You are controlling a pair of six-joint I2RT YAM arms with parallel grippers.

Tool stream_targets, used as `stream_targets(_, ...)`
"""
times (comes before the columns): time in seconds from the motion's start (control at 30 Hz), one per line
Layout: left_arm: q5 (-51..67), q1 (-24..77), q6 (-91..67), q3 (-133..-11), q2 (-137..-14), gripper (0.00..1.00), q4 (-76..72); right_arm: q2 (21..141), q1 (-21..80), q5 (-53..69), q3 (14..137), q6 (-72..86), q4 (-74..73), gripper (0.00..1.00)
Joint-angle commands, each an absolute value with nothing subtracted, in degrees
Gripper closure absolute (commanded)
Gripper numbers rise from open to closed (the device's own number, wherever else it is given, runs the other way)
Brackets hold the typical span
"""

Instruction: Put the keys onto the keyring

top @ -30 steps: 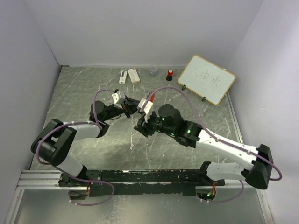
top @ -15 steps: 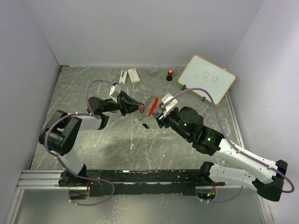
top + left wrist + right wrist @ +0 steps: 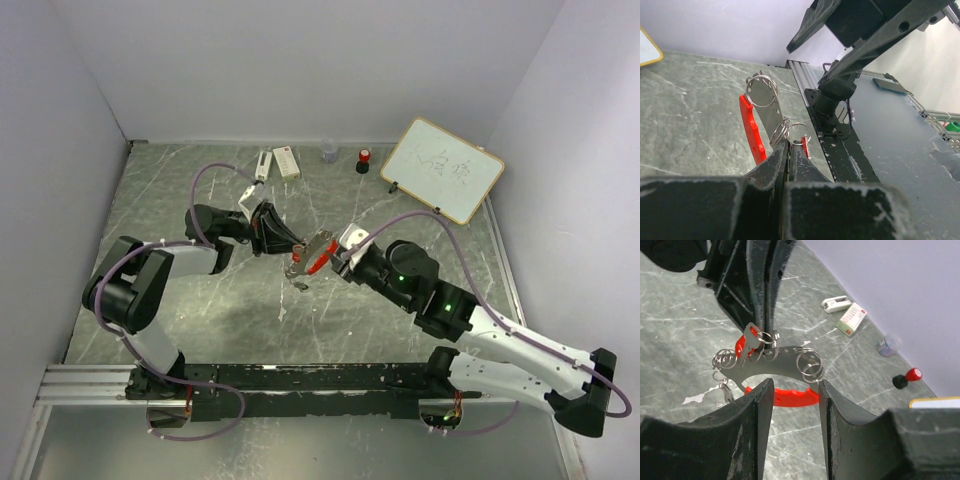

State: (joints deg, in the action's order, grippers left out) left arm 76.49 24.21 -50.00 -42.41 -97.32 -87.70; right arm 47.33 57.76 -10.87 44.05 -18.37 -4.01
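My left gripper (image 3: 287, 249) (image 3: 788, 151) is shut on the keyring (image 3: 310, 254), holding it above the table by its curved grey piece (image 3: 776, 365). The red fob (image 3: 752, 131) (image 3: 790, 398) hangs beside that piece. Several thin rings (image 3: 761, 91) (image 3: 810, 365) hang from the grey piece. A silver key (image 3: 748, 341) sits on one ring near the left fingers, and a small red tag (image 3: 805, 147) hangs from another. My right gripper (image 3: 336, 261) (image 3: 794, 390) is open just short of the fob, nothing pinched between its fingers (image 3: 760, 412).
At the back of the table are a white box (image 3: 286, 161) (image 3: 851, 319), a white clip-like item (image 3: 263, 165), a small clear item (image 3: 329, 152), a red-capped black cylinder (image 3: 363, 158) (image 3: 907, 376) and a tilted whiteboard (image 3: 442, 170). A black rail (image 3: 320, 378) runs along the near edge.
My left gripper has carried the keyring nearer. My right arm swung out to the right, and its gripper now faces the fob from the right.
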Motion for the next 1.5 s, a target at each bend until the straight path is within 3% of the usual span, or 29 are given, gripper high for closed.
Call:
stream_targets(0.0,79.2,24.5,-53.1,-44.4,-95.2,0.93,-104.0,48.5,57.7,-5.4,41.9,-21.5,0.6,0.6)
stream_targets(0.6,79.3,26.5,-53.0,-45.1,-95.8,0.93,-104.0,54.0,57.7,-3.0,37.1,-22.3,15.4,0.65)
stream_targets(0.83,79.3,27.3,-52.7,-45.5,-95.8,0.93,-104.0,55.5,57.7,-4.7,36.8,-22.0,16.5,0.74)
stream_targets(1.1,78.8,27.9,-52.6,-45.7,-95.1,0.93,-104.0,56.1,57.7,-5.7,36.7,-21.4,15.8,0.94)
stream_targets(1.47,77.7,27.9,-52.8,-46.4,-95.4,0.93,-103.9,57.0,57.8,-3.4,37.4,-22.3,14.1,1.0)
